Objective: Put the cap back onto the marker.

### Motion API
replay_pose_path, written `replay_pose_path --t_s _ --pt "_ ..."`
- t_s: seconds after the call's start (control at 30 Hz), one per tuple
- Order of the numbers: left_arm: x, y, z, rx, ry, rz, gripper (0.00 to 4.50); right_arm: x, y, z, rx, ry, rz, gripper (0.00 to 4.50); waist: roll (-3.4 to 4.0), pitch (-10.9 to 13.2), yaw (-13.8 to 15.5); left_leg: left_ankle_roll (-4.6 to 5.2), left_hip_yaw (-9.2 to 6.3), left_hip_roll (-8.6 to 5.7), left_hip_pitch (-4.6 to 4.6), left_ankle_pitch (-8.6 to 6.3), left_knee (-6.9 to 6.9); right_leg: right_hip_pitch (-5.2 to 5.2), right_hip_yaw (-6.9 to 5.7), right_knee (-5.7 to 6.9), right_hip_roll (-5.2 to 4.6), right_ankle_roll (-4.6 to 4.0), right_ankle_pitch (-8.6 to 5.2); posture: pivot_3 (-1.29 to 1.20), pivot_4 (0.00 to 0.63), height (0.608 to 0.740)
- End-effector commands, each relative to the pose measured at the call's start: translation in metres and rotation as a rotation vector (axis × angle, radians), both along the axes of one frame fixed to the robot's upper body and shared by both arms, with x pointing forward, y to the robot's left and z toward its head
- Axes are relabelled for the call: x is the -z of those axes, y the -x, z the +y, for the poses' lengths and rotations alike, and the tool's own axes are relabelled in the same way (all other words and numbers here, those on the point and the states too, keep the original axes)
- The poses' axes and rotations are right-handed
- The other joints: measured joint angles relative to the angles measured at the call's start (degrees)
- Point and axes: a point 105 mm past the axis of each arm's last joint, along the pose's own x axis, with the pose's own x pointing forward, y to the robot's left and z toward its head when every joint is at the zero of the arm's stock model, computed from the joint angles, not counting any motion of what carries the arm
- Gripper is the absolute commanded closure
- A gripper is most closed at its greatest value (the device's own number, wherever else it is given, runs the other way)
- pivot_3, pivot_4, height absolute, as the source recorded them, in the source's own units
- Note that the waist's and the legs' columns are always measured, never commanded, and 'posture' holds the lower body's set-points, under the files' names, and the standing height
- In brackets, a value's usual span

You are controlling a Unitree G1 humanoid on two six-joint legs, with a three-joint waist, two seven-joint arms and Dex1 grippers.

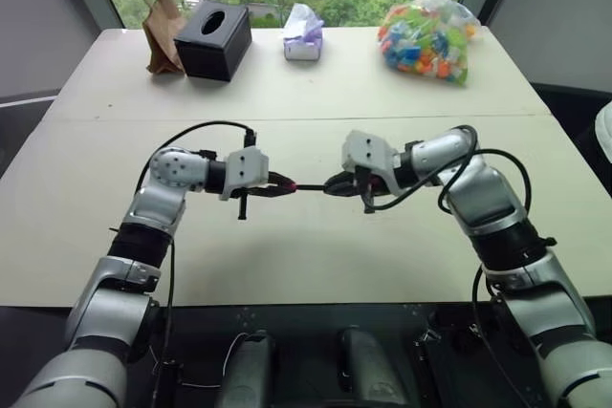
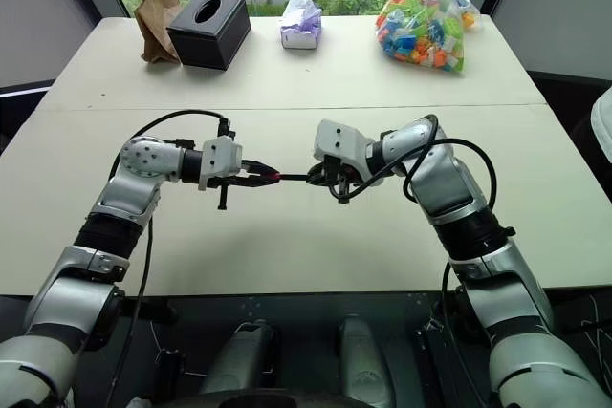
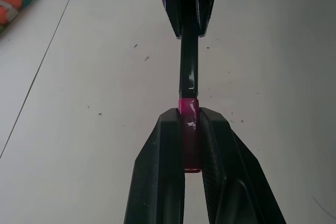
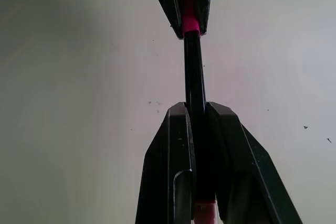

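Note:
Above the middle of the white table point(image 1: 287, 255), my two grippers face each other tip to tip. The left gripper point(image 1: 284, 185) is shut on the red-pink cap point(image 3: 188, 124). My right gripper point(image 1: 330, 185) is shut on the black marker point(image 4: 194, 77), which runs straight between the two. The marker's end sits in the cap's mouth point(image 4: 189, 17), and the two are in line. In the head views the cap point(image 2: 275, 177) is a small pink spot at the left fingertips, joined to the thin marker point(image 2: 295, 178).
Along the far edge of the table stand a brown paper bag point(image 1: 163, 31), a black tissue box point(image 1: 213, 40), a small tissue pack point(image 1: 303, 35) and a clear bag of coloured blocks point(image 1: 427, 37). A seam point(image 1: 382, 118) crosses the table behind my arms.

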Motion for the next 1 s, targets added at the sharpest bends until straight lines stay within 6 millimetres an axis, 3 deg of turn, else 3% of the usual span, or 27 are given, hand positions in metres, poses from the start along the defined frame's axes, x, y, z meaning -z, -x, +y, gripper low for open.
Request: replay_pose_path --t_s 0.03,0.53,1.0 --pt "-0.038 0.0 -0.023 0.066 0.093 -0.159 4.5 -0.008 0.04 0.045 -0.279 -0.076 0.059 4.47 0.0 0.0 0.01 0.0 0.0 0.0 0.0 0.0 0.0 0.0 0.0 0.0 0.0 0.0 0.0 0.0 0.15 0.74" --pt "-0.035 0.002 -0.022 0.052 0.112 -0.021 4.5 0.002 0.03 0.041 -0.302 0.061 -0.109 4.47 0.0 0.0 -0.06 0.0 0.0 0.0 0.0 0.0 0.0 0.0 0.0 0.0 0.01 0.0 0.0 0.0 0.15 0.74" --pt "-0.045 0.003 -0.035 0.092 0.073 -0.144 4.5 0.01 0.026 0.045 -0.302 0.08 -0.098 4.47 0.0 0.0 -0.04 0.0 0.0 0.0 0.0 0.0 0.0 0.0 0.0 0.0 0.01 0.0 0.0 0.0 0.15 0.74"
